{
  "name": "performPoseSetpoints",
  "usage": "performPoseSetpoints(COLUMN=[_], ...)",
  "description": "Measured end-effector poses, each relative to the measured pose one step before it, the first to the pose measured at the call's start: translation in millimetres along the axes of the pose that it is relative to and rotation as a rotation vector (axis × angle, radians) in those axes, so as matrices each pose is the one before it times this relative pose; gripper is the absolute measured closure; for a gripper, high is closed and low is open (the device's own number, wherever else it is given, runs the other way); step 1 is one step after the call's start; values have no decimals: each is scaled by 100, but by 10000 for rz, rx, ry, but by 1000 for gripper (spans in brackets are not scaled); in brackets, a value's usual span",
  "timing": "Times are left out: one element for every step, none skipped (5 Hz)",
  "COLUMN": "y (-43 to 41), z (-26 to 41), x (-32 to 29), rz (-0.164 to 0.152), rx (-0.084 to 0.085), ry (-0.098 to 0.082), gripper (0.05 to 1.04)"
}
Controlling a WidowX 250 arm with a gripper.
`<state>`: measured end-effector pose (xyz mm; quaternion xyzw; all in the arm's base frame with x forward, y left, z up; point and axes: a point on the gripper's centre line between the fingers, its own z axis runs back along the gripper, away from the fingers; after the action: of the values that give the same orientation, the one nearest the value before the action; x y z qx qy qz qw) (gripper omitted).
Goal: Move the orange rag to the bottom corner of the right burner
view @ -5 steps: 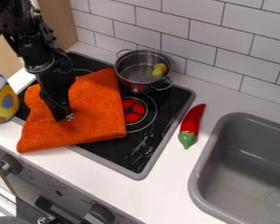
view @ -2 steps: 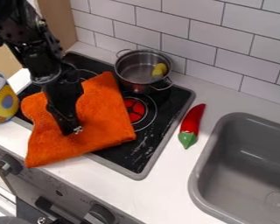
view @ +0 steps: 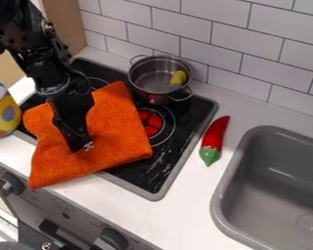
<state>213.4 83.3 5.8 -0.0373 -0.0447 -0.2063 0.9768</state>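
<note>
Orange rag (view: 117, 144): over stove (view: 143, 175) and counter edge
Black gripper (view: 85, 147): tip at rag; can't tell how open or if holding
White counter (view: 189, 202): gray sink (view: 267, 195), 1 red chili (view: 214, 134)
Wall (view: 231, 27): white tiles

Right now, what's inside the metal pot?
Inside the pot is a yellow item against the right side; the near wall hides part of the bottom, so anything there can't be seen.

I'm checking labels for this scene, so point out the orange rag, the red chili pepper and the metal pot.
Orange rag (view: 117, 141): camera view, folded cloth's right part.
Red chili pepper (view: 215, 133): camera view, red body.
Metal pot (view: 146, 83): camera view, inner bottom.
</note>
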Motion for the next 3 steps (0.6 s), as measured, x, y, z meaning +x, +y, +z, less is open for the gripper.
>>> performPoseSetpoints(y=[-582,-1060,-1522], z=[-77,-92,-239], x=[-57,81,355], rz=[140,143,85], rx=[-91,-164,-231], ry=[-8,-120,-22], gripper=[1031,1031,1031])
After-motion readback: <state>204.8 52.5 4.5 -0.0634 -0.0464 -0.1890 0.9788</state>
